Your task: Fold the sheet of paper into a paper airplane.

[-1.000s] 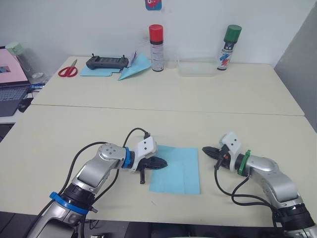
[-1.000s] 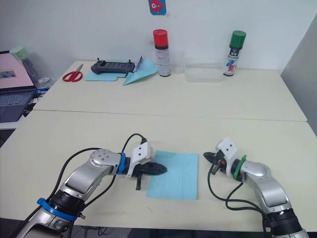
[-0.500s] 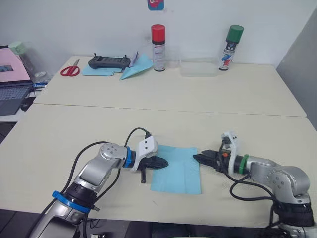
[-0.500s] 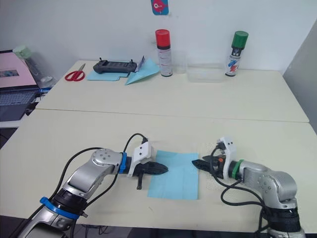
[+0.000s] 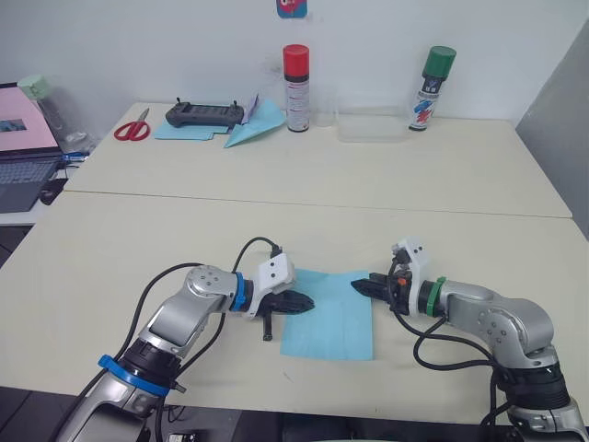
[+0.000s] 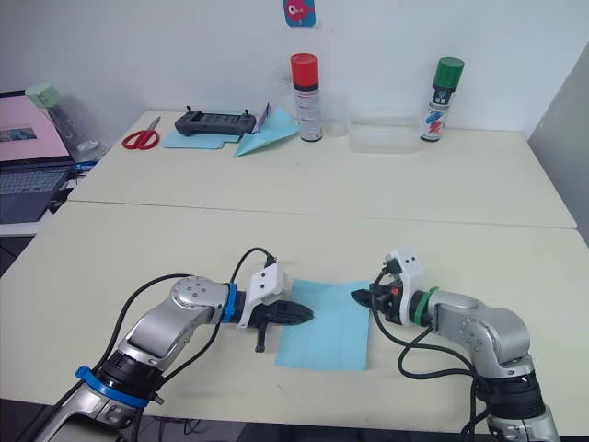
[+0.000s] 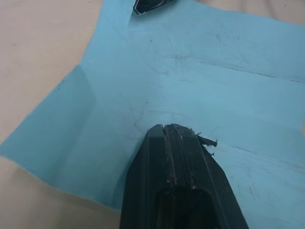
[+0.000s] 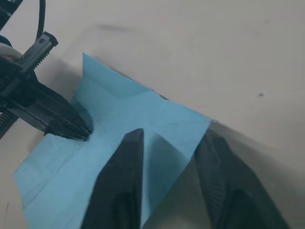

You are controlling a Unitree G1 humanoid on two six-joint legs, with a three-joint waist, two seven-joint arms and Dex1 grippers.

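The sheet of paper (image 5: 329, 314) lies flat on the near part of the pale surface (image 5: 304, 230), between the two arms, with faint crease lines visible and one far corner slightly raised. The left gripper (image 5: 306, 303) rests on the sheet just inside its left edge; in the left wrist view its fingers (image 7: 174, 157) are pressed together with no gap, tips down on the paper and nothing held between them. The right gripper (image 5: 358, 286) is at the sheet's far right corner. In the right wrist view its fingers (image 8: 125, 167) are spread apart, one lying over the paper and the other just off its edge on the bare surface, so that the corner sits between them; they have not closed on it. At the far left of the surface are red-handled scissors (image 5: 132, 130), a dark handheld controller (image 5: 204, 114) lying on another light blue sheet (image 5: 180, 132), and a long sharp-nosed blue paper dart (image 5: 252, 126) just beside it. A red-capped spray can (image 5: 295, 75) and a green-capped spray can (image 5: 429, 75) stand upright along the far edge, with a clear shallow container (image 5: 372, 124) between them. An open laptop (image 5: 20, 152) sits off the left side.
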